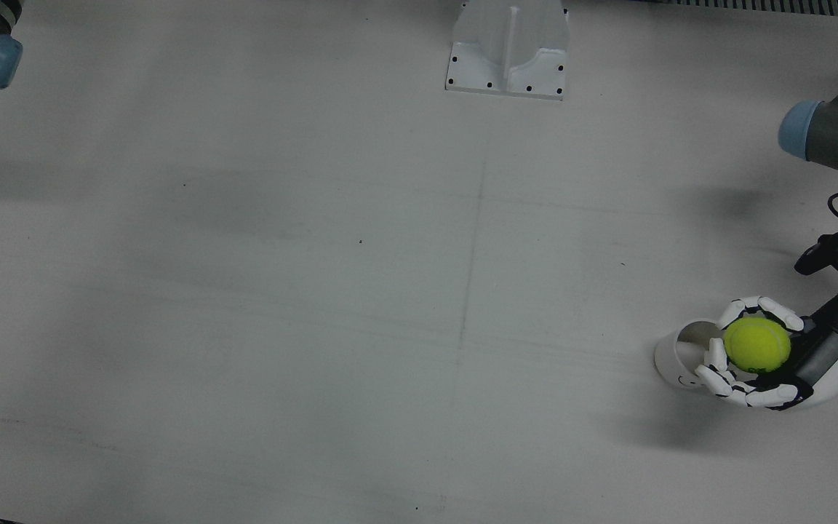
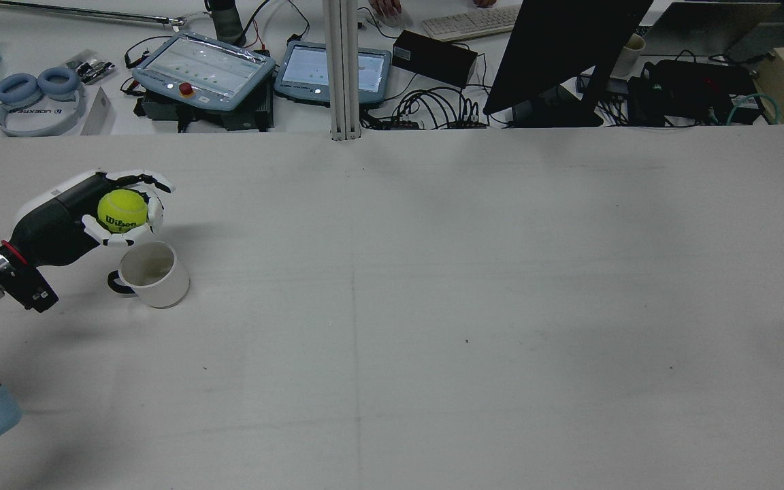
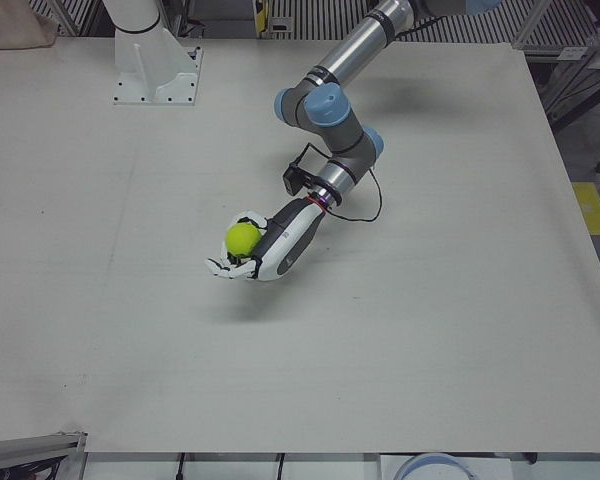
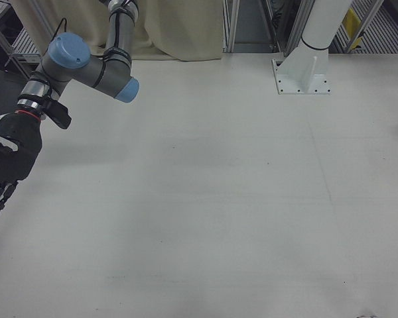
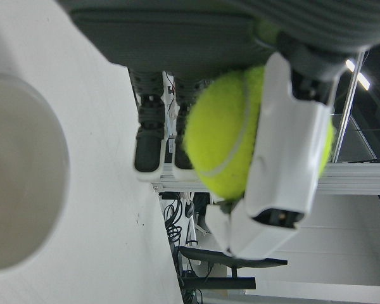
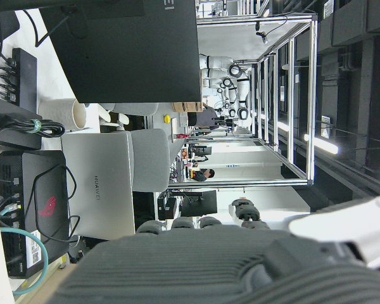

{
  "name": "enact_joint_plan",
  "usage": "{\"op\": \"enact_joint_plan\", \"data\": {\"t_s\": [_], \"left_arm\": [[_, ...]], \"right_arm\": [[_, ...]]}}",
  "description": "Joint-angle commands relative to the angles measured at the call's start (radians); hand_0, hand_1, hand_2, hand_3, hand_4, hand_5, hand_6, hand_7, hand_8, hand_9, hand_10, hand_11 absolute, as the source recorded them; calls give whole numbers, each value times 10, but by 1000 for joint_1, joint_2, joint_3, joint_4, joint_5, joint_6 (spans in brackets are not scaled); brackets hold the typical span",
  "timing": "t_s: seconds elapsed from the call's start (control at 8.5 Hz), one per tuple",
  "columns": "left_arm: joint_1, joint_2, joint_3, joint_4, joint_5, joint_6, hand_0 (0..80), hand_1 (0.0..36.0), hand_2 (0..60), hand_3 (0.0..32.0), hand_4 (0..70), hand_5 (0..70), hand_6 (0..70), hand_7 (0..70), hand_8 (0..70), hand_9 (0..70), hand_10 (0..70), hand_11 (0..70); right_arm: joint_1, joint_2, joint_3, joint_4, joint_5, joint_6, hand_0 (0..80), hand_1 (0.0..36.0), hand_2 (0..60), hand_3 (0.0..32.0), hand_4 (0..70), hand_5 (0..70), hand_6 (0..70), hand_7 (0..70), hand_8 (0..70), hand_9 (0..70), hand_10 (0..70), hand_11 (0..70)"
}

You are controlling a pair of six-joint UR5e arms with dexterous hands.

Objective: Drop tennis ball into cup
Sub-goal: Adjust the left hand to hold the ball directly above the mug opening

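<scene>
My left hand [image 1: 772, 367] is shut on the yellow-green tennis ball [image 1: 756, 344] and holds it in the air. The white cup [image 1: 683, 355] stands upright on the table, its opening beside the ball and partly under the fingertips. In the rear view the ball [image 2: 122, 210] in the hand [image 2: 86, 218] is just above and behind the cup [image 2: 150, 273]. The left hand view shows the ball [image 5: 231, 136] and the cup's rim [image 5: 25, 190]. My right hand [image 4: 5, 162] hangs at the table's far side, fingers apart and pointing sideways, holding nothing.
A white arm pedestal [image 1: 508, 51] is bolted at the table's robot side. The operators' desk with teach pendants [image 2: 205, 68], cables and a black monitor [image 2: 562, 47] lies past the table's far edge.
</scene>
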State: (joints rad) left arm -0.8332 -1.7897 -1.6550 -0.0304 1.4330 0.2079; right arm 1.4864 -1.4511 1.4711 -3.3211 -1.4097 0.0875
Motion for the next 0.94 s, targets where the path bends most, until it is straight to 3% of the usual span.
{"op": "enact_joint_plan", "data": {"t_s": [0.0,0.12,0.24,0.35,0.47,0.59,0.71,0.82], "left_arm": [[3,1,14,-14,-2,5,800,360,485,0,333,311,700,700,456,577,355,538],[17,1,32,-34,-3,5,800,360,472,0,289,285,696,700,383,468,347,530],[34,3,35,-39,-9,5,800,360,488,0,265,290,700,544,344,360,344,526],[37,4,35,-42,-26,7,800,360,509,0,246,259,620,416,293,299,334,512],[37,4,34,-42,-28,7,800,360,552,0,229,232,518,371,259,273,321,492],[37,4,34,-42,-28,7,800,360,574,0,229,241,579,355,268,266,317,487],[36,4,35,-43,-28,5,800,360,584,0,225,234,554,349,260,260,314,482],[36,6,34,-43,-29,7,800,360,570,0,221,213,446,361,236,259,309,475]], "right_arm": [[0,0,0,0,0,0,0,0,0,0,0,0,0,0,0,0,0,0],[0,0,0,0,0,0,0,0,0,0,0,0,0,0,0,0,0,0],[0,0,0,0,0,0,0,0,0,0,0,0,0,0,0,0,0,0],[0,0,0,0,0,0,0,0,0,0,0,0,0,0,0,0,0,0],[0,0,0,2,0,0,0,0,0,0,0,0,0,0,0,0,0,0],[0,0,0,0,0,0,0,0,0,0,0,0,0,0,0,0,0,0],[0,0,0,0,0,0,0,0,0,0,0,0,0,0,0,0,0,0],[0,0,0,0,0,0,0,0,0,0,0,0,0,0,0,0,0,0]]}}
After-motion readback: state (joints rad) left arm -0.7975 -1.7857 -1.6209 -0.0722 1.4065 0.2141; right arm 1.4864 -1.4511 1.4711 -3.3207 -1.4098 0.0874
